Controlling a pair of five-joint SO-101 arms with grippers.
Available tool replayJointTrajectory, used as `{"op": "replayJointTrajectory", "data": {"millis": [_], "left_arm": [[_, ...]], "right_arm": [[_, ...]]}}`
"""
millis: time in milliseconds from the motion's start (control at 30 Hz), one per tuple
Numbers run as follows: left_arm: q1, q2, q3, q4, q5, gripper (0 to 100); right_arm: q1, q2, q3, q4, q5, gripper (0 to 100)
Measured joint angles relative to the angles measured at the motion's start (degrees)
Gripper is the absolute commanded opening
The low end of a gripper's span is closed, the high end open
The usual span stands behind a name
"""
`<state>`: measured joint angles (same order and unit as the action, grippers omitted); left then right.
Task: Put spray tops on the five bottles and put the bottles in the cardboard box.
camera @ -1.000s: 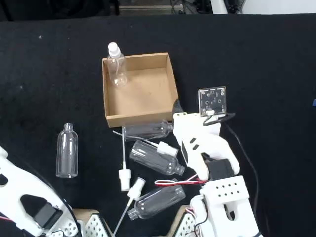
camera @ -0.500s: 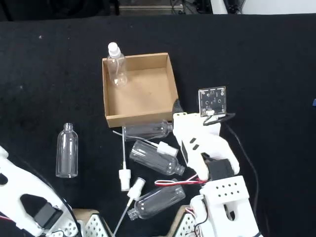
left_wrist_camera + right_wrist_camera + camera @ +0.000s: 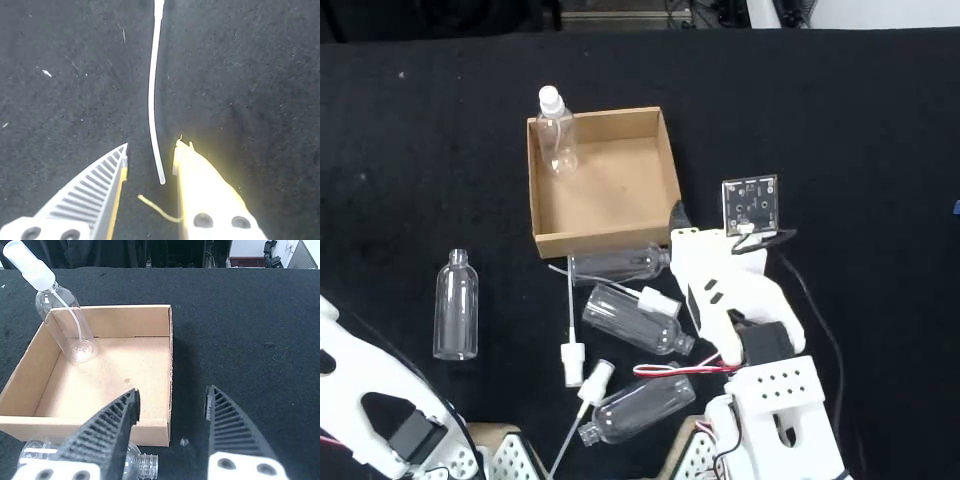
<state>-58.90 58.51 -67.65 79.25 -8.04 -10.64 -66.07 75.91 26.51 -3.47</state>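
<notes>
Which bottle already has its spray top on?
The capped bottle standing in the cardboard box corner; the other four bottles lie on the table, necks bare.

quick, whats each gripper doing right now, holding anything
Left gripper: open, holding nothing; a thin white tube lies on the table between its jaws, ungripped.
Right gripper: open, empty, over the cardboard box edge.

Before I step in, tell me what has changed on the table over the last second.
Nothing visibly changed. The right gripper stays open at the cardboard box's near corner. The capped bottle stands in the box. Four uncapped bottles and loose spray tops lie on the table as before.
</notes>
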Motion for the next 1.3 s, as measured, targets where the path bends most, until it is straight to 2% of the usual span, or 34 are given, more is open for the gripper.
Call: {"op": "replayJointTrajectory", "data": {"millis": [300,500,767,933,1300], "left_arm": [[0.0,4.22,-1.58,0.44,0.44,13],[0.0,4.31,-1.93,0.53,0.53,8],[0.0,4.84,-8.44,3.43,0.53,9],[0.0,4.84,-8.62,3.43,0.53,12],[0.0,6.68,-8.79,3.43,0.53,12]], "right_arm": [[0.0,0.0,0.0,0.0,0.0,19.8],[0.0,0.0,0.0,0.0,0.0,19.8],[0.0,0.0,0.0,0.0,0.0,19.8],[0.0,0.0,0.0,0.0,0.0,19.8],[0.0,0.0,0.0,0.0,0.0,19.8]]}}
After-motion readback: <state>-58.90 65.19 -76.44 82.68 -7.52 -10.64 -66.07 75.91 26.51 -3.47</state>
